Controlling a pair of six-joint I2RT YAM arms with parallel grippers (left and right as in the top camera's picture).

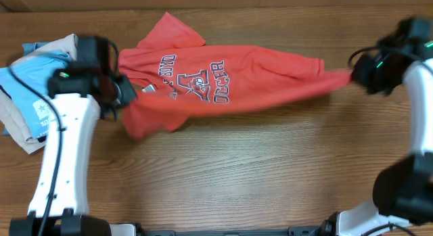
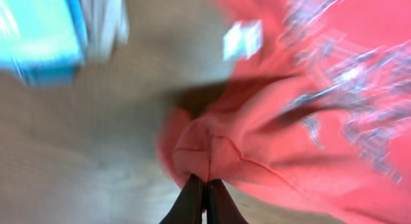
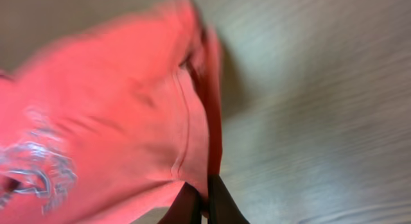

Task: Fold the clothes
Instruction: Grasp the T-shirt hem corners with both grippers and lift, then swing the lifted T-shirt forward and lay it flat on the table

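Dark fingertips of the left end effector [image 2: 205,185] fill the near edge of its wrist view, closed to a sliver on a bunched seam of the coral-red T-shirt [image 1: 223,80]. The right end effector [image 3: 204,192] is pinched just as tightly on a gathered edge at the shirt's other end. Both wrist views are smeared, so I cannot tell exactly which hem or seam each has.

Beyond the left fingertips lie the small white tag [image 2: 243,39] and the chest lettering [image 1: 199,80]. From overhead the shirt stretches lengthwise between the two arms across the far half of the surface [image 1: 257,168], lettering up, one sleeve flared toward the far edge. Whether it rests on the wood or hangs just above it is unclear.

I judge this to be the spreading step. Doing it well means firm pinches and even tension, so the cloth lies flat and unwrinkled before any fold.

Each arm rises from the near edge. The left runs straight up to the shirt's left end. The right bends outward, its wrist at the far right.

Farthest left, just behind the left wrist, lies the pile with the light blue T-shirt [image 1: 30,94] and a beige garment [image 1: 64,43]. The left arm should stay clear of it.
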